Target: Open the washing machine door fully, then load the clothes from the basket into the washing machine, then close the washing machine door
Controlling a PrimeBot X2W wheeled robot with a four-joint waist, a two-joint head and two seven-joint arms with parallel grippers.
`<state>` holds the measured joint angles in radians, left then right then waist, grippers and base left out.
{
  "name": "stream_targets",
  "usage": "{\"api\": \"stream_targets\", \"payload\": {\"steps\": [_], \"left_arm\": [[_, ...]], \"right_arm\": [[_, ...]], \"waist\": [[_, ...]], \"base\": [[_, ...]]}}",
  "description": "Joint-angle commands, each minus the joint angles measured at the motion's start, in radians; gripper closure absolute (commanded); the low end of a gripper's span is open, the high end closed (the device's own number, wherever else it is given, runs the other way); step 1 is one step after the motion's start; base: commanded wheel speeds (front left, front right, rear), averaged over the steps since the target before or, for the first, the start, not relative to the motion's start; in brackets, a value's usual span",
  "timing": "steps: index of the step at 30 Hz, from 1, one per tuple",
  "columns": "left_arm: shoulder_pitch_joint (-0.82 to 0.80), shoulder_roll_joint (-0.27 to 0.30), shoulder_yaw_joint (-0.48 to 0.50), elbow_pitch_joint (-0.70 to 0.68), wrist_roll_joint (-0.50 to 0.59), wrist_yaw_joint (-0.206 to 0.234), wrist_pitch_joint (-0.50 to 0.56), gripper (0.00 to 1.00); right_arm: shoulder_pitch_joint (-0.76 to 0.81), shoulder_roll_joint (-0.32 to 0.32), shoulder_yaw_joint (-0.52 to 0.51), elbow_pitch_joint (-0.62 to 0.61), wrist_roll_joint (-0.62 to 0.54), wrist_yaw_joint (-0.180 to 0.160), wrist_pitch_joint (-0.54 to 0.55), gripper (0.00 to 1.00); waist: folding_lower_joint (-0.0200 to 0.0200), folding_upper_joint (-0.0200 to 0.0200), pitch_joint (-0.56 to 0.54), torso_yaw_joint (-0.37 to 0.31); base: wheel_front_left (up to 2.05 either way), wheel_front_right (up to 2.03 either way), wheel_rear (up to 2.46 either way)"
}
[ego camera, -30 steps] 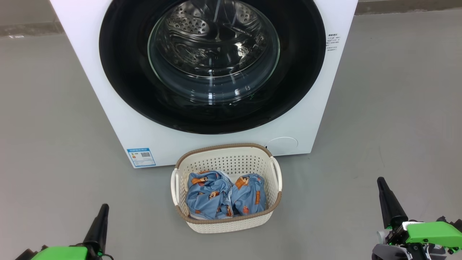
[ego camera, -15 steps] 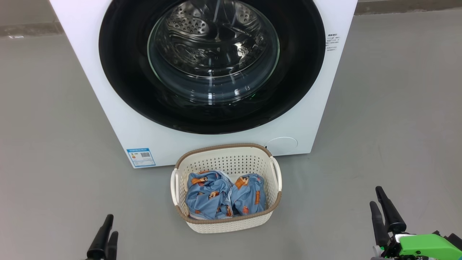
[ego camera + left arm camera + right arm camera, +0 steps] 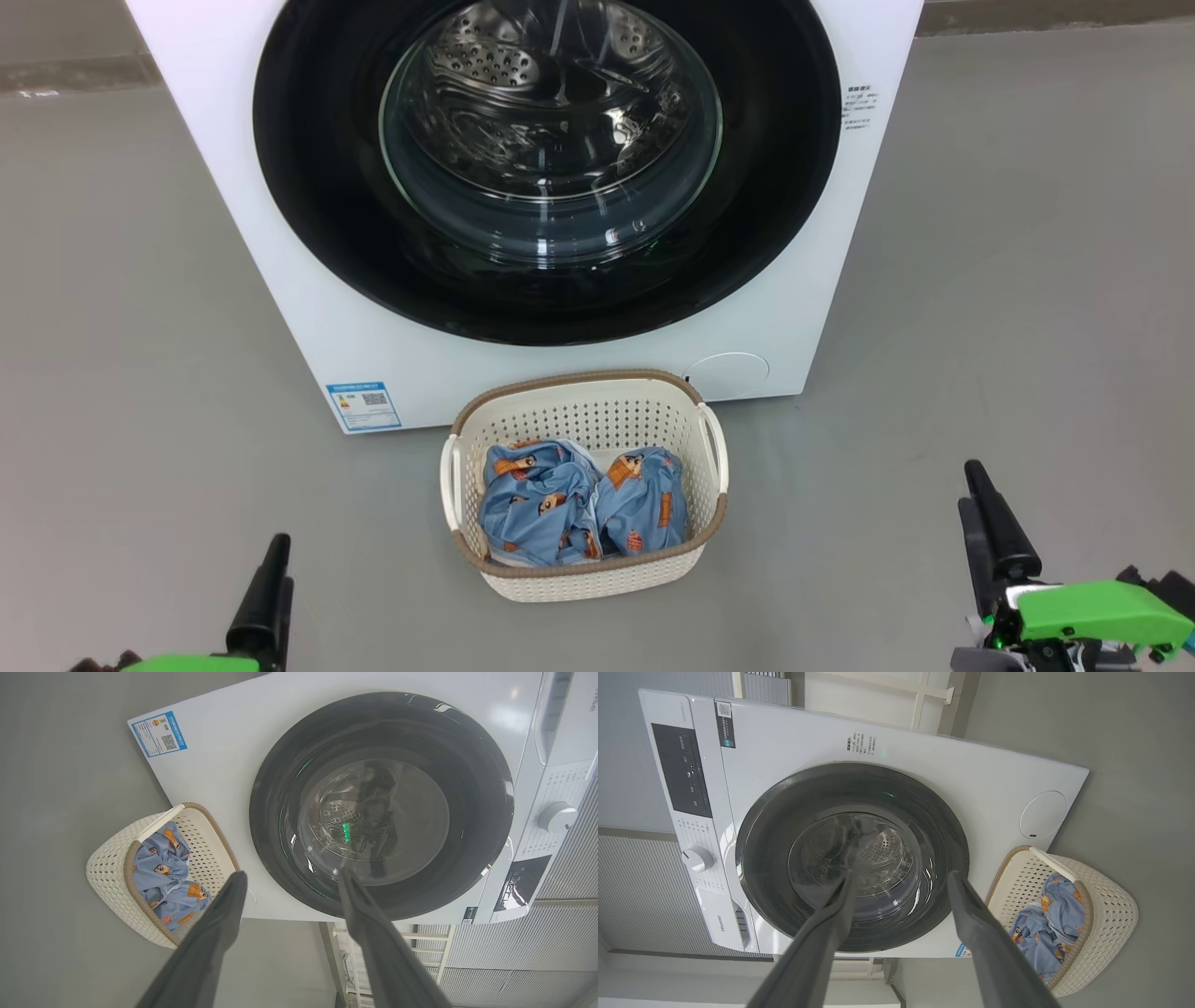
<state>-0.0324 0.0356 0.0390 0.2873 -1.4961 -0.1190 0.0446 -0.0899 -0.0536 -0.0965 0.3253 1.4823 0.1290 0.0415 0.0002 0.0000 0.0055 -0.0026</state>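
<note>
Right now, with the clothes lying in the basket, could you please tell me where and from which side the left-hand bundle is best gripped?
Probably from straight above: the basket is open on top and its perforated walls block every side. Pinch the raised, crumpled folds at the crest of the left bundle, where loose fabric stands proud.

Head camera: you look forward and down, close on the washing machine door (image 3: 549, 149) and the basket (image 3: 588, 581) before it. Wrist cameras: low, one each side, rolled opposite ways, facing that same door and basket.
</note>
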Motion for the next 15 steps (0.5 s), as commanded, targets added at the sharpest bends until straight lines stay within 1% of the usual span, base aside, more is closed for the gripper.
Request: {"api": "stream_targets", "payload": {"steps": [1, 14, 15], "left_arm": [[-0.051, 0.023, 0.004, -0.034, 0.034, -0.005, -0.014, 0.0], [-0.065, 0.043, -0.015, -0.041, 0.217, -0.006, -0.052, 0.0], [-0.066, 0.046, -0.018, -0.044, 0.248, -0.006, -0.058, 0.0]], "right_arm": [[-0.059, -0.016, 0.013, -0.031, -0.035, 0.001, -0.013, 0.0], [-0.078, -0.028, 0.04, -0.039, -0.186, 0.001, -0.051, 0.0], [-0.081, -0.03, 0.044, -0.039, -0.209, 0.001, -0.057, 0.0]], "waist": [[-0.0001, 0.0, 0.0, 0.0], [-0.0002, 0.0, 0.0, 0.001], [-0.0002, 0.0, 0.0, 0.001]], "base": [[0.0, 0.0, 0.0], [0.0, 0.0, 0.0], [0.0, 0.0, 0.0]]}}
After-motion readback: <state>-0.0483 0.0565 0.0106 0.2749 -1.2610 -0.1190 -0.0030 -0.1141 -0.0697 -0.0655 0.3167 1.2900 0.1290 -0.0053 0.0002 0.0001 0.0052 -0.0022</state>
